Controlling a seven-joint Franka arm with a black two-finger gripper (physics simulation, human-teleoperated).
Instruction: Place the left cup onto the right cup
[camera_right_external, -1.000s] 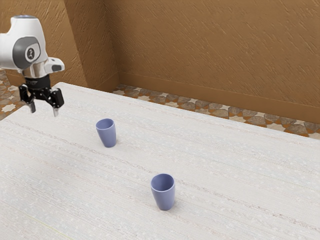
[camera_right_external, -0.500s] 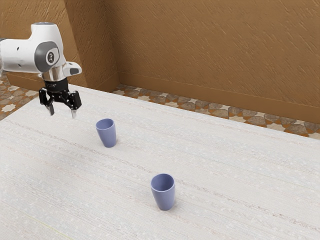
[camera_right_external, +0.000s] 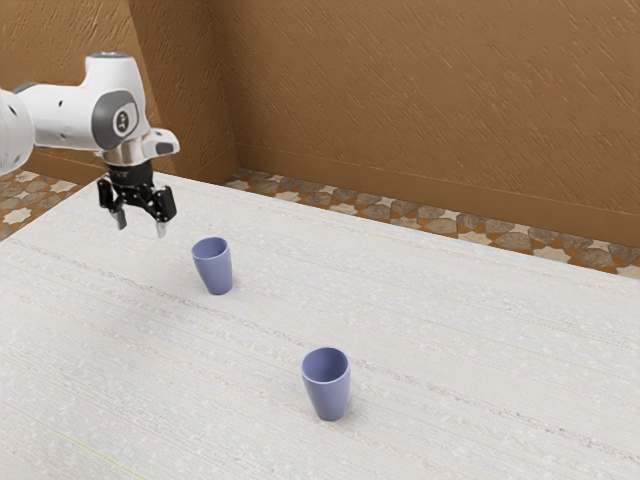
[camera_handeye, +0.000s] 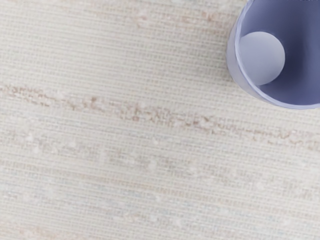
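The brown wall is rising behind everything, with a patterned floor running along its foot. The pale table is taking up most of the exterior view. Its far edge is slanting down toward the exterior view's right, and wide bare surface is lying open on every side of the 2 cups. In the wrist view, bare tabletop is stretching out under the hand.

The white arm is reaching in from the exterior view's left, above the table's far corner.

The left cup is standing upright on the table, just toward the exterior view's right of the hand and lower. In the wrist view its mouth is showing a pale bottom with nothing inside. The right cup is standing upright well apart from it, nearer the camera, also holding nothing.

The gripper is hanging above the table with its fingers spread and nothing between them.
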